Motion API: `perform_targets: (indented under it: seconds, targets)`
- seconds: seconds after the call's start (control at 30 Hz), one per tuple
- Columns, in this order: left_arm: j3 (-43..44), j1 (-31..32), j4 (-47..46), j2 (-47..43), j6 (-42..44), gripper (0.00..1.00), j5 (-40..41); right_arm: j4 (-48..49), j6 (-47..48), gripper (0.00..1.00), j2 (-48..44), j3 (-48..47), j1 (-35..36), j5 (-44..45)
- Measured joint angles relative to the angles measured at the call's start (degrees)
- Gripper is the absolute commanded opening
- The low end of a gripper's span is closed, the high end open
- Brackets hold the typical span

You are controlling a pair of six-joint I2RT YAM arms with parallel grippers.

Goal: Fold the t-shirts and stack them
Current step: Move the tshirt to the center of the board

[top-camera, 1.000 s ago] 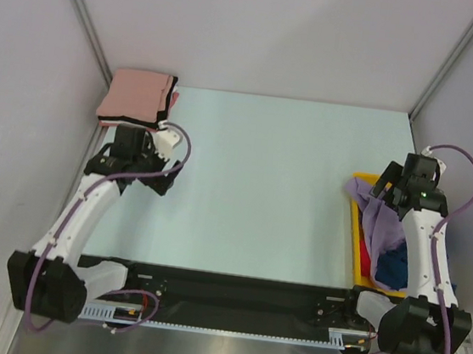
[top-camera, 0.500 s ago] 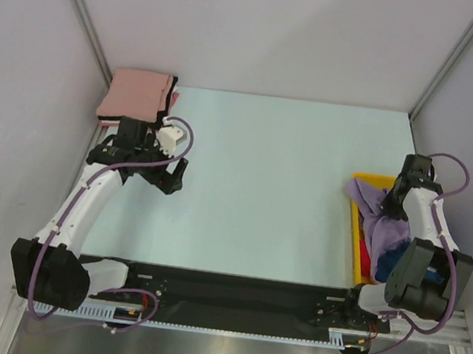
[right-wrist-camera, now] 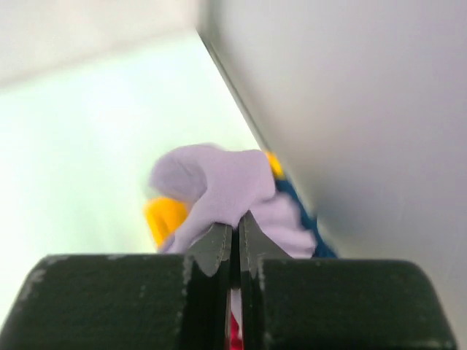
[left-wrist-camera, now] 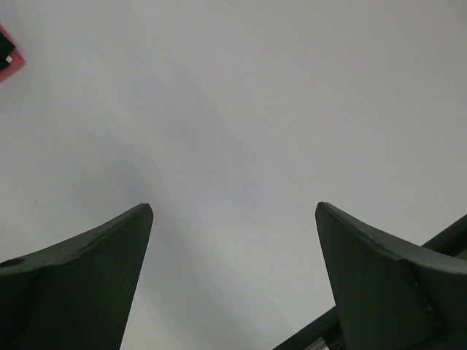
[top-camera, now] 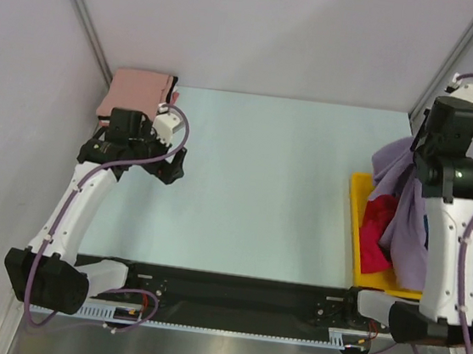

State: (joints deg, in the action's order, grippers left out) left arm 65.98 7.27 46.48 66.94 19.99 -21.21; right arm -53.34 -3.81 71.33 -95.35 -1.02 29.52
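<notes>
My right gripper [top-camera: 417, 151] is raised over the right side of the table and shut on a lavender t-shirt [top-camera: 411, 222]. The shirt hangs from it down into the yellow bin [top-camera: 357, 191]. In the right wrist view the fingers [right-wrist-camera: 236, 226] pinch a fold of the lavender t-shirt [right-wrist-camera: 219, 179]. A red t-shirt [top-camera: 375, 235] lies in the bin, and a dark blue one [right-wrist-camera: 295, 200] shows behind the lavender cloth. A folded salmon pink t-shirt [top-camera: 135, 95] lies on a black one [top-camera: 174, 95] at the back left. My left gripper [top-camera: 162, 169] hovers open just in front of that stack, with nothing between its jaws [left-wrist-camera: 233, 208].
Grey walls close in the table on the left, back and right. The right wall [right-wrist-camera: 350, 109] stands close beside my right gripper. A pink corner of the stack [left-wrist-camera: 7, 58] shows at the edge of the left wrist view. The black rail [top-camera: 240, 293] runs along the near edge.
My right gripper shut on the lavender t-shirt in the bin and rose, lifting it and uncovering the red shirt. My left gripper rose a little, still open.
</notes>
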Motion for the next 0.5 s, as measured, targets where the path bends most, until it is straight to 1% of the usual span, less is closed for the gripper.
perform_targets:
  seconds: [0.1,0.17,0.2,0.33,0.43,0.5]
  targets:
    - [1.2,0.0,-0.1,0.0,-0.1,1.0,0.1,1.8,5.5,0.0,-3.8,-7.2,7.7,-0.6]
    - [1.8,0.0,-0.1,0.0,-0.1,1.0,0.7,4.0,7.7,0.0,-5.8,-10.8,12.7,-3.8]
    - [2.1,0.0,-0.2,0.0,-0.1,1.0,1.2,5.4,8.4,0.0,-6.6,-12.3,14.1,-6.4]
    - [3.0,0.0,-0.7,0.0,-0.1,1.0,3.8,12.1,6.6,0.0,-7.5,-15.3,16.7,-21.2]
    - [4.1,-0.4,-1.3,0.0,-0.5,1.0,7.4,19.7,0.9,0.0,-6.2,-15.5,19.4,-34.8]
    - [5.5,-2.0,-1.6,0.2,-1.1,1.0,9.2,25.0,-2.4,0.0,-3.7,-15.4,23.0,-41.1]
